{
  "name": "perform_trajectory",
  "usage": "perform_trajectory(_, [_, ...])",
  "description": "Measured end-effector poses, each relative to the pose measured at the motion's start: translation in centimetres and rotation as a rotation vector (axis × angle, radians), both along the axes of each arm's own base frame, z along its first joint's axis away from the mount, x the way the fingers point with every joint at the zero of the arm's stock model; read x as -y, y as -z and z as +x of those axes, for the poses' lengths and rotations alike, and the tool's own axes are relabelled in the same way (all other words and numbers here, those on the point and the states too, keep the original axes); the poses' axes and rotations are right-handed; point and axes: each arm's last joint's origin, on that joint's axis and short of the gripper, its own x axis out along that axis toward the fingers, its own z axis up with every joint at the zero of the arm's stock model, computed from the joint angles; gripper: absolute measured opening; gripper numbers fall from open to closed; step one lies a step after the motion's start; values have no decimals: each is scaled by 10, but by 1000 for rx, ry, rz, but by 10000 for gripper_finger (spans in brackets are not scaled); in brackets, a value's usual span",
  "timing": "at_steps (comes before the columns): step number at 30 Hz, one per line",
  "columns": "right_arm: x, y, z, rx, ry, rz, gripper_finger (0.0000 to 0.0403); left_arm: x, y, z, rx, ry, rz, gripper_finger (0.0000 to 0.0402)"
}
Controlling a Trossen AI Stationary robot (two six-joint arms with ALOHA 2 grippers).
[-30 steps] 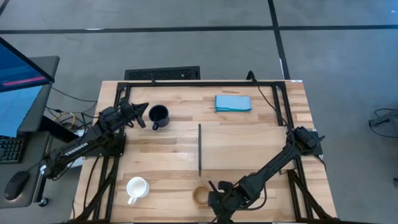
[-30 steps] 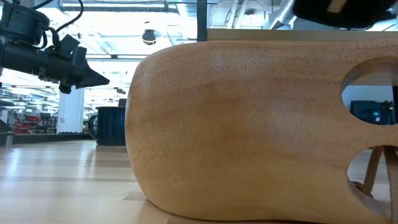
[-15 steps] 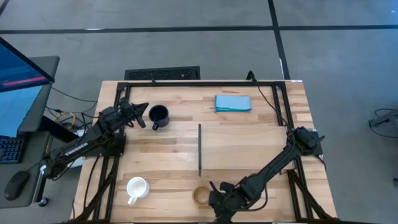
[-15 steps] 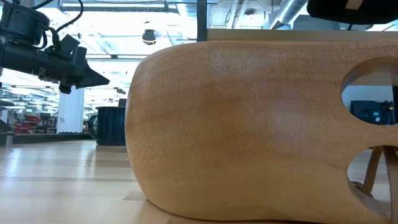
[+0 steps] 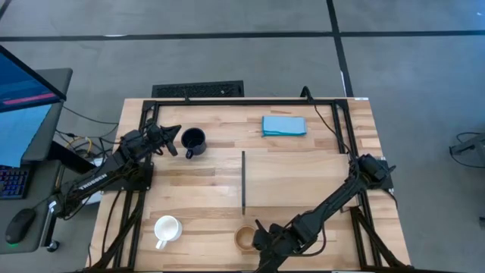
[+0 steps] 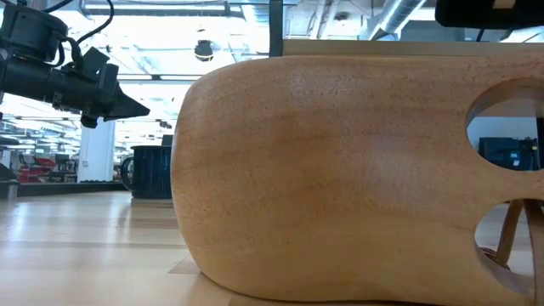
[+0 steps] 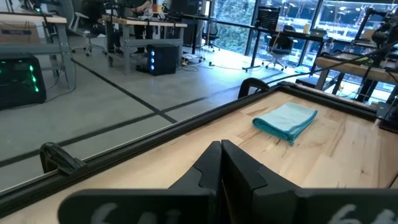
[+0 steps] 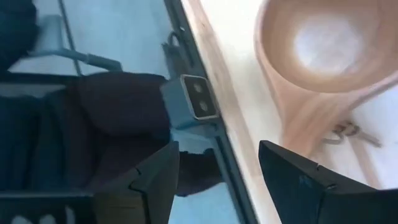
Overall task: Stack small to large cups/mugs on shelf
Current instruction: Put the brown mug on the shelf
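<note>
Two tools: left tool (image 5: 176, 133) pressed together beside black mug (image 5: 194, 140); right tool (image 5: 258, 231) spread near wooden cup (image 5: 245, 239).

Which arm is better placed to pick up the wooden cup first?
The right. Its gripper is open beside the wooden cup; the left gripper is shut, far away by the black mug.

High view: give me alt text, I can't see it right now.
Right gripper open beside the wooden cup at the table's near edge; left gripper, shut, by the black mug. White mug sits near-left, blue cloth far side.
</note>
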Motion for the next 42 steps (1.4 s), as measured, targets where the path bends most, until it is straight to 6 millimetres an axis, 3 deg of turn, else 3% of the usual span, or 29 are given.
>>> perform_trajectory(10, [9, -4, 13, 35, 25, 51, 244, 0, 0, 0, 0, 0, 0, 0])
perform_trajectory(27, [13, 8, -9, -157, 132, -90, 244, 0, 0, 0, 0, 0, 0, 0])
perform_trajectory(42, [10, 29, -4, -201, 138, -113, 244, 0, 0, 0, -8, 1, 8, 0])
